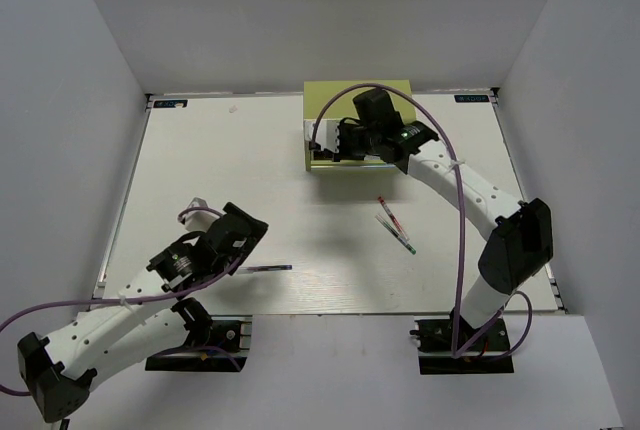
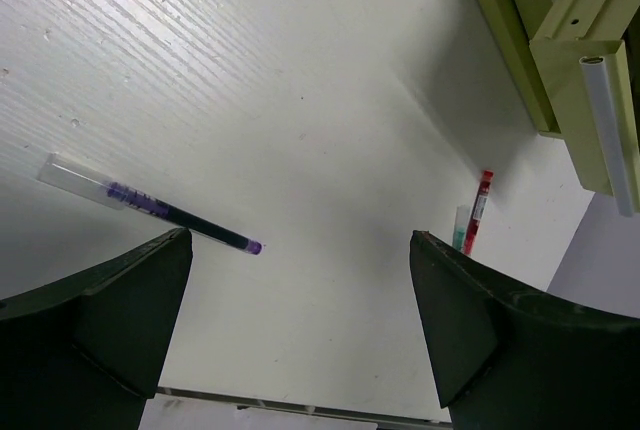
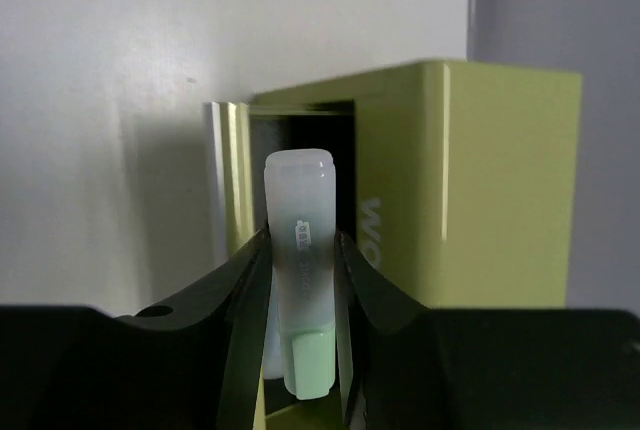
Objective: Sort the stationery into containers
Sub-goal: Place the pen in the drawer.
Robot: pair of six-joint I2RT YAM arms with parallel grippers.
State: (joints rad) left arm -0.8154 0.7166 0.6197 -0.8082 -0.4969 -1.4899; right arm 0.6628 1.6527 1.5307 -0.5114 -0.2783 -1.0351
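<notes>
step: stow marker | right hand [image 3: 298, 270] clamped on pale marker [image 3: 298, 200], poised at open drawer [image 3: 300, 128] of chest [image 3: 480, 180] | left hand [image 2: 300, 245] spread, empty, near dark-blue pen [image 2: 150, 205] on table [image 2: 300, 80] | advice — centre marker over drawer cavity, lower, then release

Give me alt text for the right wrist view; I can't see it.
The right gripper is shut on a pale stubby marker with a light-green end. Beyond it stands the yellow-green chest, a dark opening directly behind the marker.
</notes>
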